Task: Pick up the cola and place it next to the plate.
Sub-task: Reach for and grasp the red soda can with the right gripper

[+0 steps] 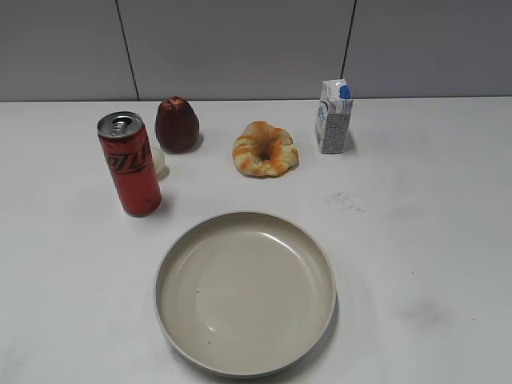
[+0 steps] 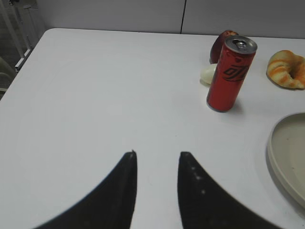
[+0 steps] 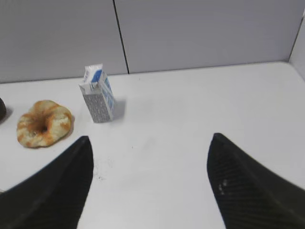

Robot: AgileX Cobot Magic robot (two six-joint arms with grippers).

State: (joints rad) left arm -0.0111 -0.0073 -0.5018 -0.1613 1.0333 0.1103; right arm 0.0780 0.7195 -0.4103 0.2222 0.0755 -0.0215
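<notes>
Left pincer (image 2: pixel 157 160) narrow, low over table, cola (image 2: pixel 230 74) ahead upright, right pincer (image 3: pixel 150 148) wide

Six loose things stood on the table: one cola (image 1: pixel 131 164) at the left, one plate (image 1: pixel 245 291) at lower centre, one apple (image 1: pixel 176 124), one pastry ring (image 1: pixel 265 149), one small carton (image 1: pixel 333 117) at upper right, and one pale rounded item (image 2: pixel 208 74) (half hidden behind the can).

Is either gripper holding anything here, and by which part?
Nothing is held. The left gripper and right gripper are open and empty; the cola stands untouched.
</notes>
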